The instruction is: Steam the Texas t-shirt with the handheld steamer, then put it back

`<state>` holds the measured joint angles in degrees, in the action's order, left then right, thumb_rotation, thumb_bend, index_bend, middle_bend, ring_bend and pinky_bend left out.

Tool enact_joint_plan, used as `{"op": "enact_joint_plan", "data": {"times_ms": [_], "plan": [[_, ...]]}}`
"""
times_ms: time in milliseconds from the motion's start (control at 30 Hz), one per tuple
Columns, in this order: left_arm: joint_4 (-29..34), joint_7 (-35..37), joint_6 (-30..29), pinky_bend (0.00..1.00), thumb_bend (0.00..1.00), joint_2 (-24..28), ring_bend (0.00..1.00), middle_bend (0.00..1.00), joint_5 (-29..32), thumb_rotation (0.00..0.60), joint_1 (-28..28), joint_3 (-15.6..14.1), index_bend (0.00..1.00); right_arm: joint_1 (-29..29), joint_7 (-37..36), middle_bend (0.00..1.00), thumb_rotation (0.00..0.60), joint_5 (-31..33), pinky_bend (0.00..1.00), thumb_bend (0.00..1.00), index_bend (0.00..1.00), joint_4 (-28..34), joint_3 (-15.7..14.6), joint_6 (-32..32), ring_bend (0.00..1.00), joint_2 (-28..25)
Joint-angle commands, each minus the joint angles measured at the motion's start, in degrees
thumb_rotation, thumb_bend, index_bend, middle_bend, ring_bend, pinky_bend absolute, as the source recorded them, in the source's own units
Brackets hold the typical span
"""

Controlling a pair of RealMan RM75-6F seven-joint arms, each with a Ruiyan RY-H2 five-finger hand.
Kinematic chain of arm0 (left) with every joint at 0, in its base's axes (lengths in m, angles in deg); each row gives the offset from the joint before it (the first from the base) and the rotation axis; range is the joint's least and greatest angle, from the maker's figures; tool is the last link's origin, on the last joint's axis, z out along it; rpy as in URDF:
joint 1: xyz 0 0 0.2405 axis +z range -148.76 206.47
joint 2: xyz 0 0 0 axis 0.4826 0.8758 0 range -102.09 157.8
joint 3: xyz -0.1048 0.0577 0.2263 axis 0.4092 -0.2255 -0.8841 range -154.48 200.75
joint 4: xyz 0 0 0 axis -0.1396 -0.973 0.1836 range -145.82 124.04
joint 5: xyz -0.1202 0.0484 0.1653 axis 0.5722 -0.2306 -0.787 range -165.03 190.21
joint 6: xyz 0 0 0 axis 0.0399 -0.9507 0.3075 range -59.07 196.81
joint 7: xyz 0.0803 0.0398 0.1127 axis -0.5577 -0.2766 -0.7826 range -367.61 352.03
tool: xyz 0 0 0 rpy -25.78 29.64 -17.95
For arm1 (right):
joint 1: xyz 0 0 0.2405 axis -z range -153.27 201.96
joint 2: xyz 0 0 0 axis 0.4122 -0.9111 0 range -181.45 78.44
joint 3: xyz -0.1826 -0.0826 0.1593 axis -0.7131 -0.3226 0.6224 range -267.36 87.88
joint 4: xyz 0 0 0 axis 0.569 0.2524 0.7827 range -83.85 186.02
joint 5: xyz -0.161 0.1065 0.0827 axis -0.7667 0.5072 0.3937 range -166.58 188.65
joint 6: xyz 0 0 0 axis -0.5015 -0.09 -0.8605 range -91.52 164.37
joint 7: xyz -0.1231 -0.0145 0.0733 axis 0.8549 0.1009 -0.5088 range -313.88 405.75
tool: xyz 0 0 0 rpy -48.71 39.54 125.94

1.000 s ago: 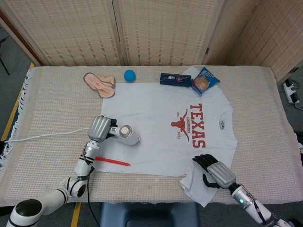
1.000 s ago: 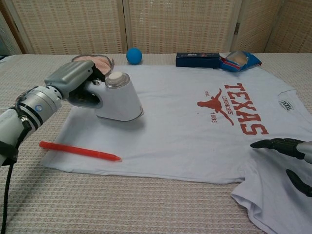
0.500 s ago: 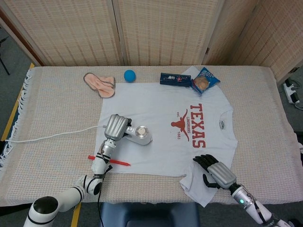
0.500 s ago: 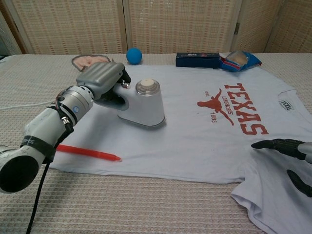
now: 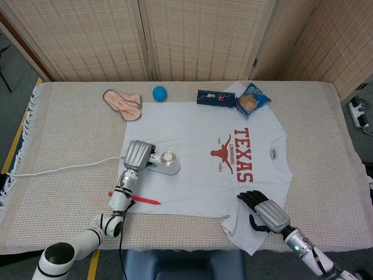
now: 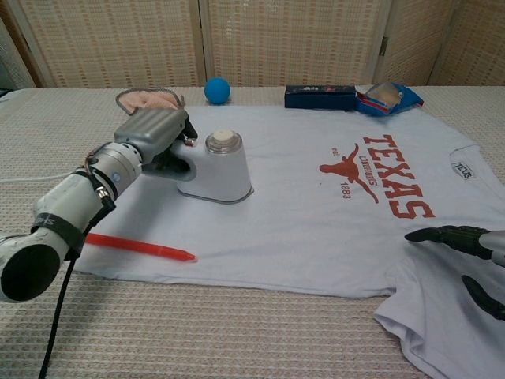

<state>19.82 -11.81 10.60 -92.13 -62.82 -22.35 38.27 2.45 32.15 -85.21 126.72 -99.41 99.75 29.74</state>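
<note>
The left hand [image 6: 154, 130] had its fingers wrapped around the handle of the handheld steamer [image 6: 217, 167], which stood flat on the left part of the Texas t-shirt [image 5: 204, 160], just ahead of those fingers, with a red pen [image 6: 134, 245] lying on the shirt's near edge below the wrist. The right hand [image 5: 265, 211] rested on the shirt's near right corner with its dark fingers [image 6: 442, 234] spread apart and holding nothing, the red TEXAS print [image 5: 243, 154] lying just beyond their tips. The shirt was spread flat on the table [image 5: 70, 134].
</note>
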Motion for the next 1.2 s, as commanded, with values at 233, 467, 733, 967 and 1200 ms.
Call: {"op": "enact_joint_plan", "data": {"times_ms": [233,467,733,967,1200], "plan": [[10.1,3.5,-4.6,0.7,0.37,5.8,0.82,0.99,-7.8,0.6,3.6,-7.8,0.92,0.0,0.1,0.05,0.39,-0.3,0.0,0.75,0.0,0.3,-0.1,0.3,0.0,0.0],[21.0,1.4,-6.7,0.7,0.37,11.4,0.81,0.99,-11.7,0.6,5.5,-11.6,0.91,0.2,0.2,0.05,0.389,-0.5,0.0,0.75,0.0,0.5,-0.2,0.9,0.0,-0.2],[27.2,0.2,-8.3,0.7,0.37,15.1,0.81,0.98,-12.6,0.6,6.3,-11.3,0.91,0.5,0.3,0.05,0.391,-0.7,0.0,0.75,0.0,0.7,-0.5,1.5,0.0,-0.4],[22.1,0.6,-5.3,0.7,0.37,13.4,0.81,0.98,-5.7,0.6,5.4,-4.9,0.91,0.5,0.6,0.05,0.388,-0.6,0.0,0.75,0.0,1.1,-0.4,1.4,0.0,-0.6],[11.3,-0.1,-0.1,0.7,0.37,9.7,0.81,0.98,1.0,0.6,3.8,-0.3,0.91,0.4,1.0,0.05,0.391,-0.2,0.0,0.75,0.0,1.3,-0.2,0.8,0.0,-0.4]]}}
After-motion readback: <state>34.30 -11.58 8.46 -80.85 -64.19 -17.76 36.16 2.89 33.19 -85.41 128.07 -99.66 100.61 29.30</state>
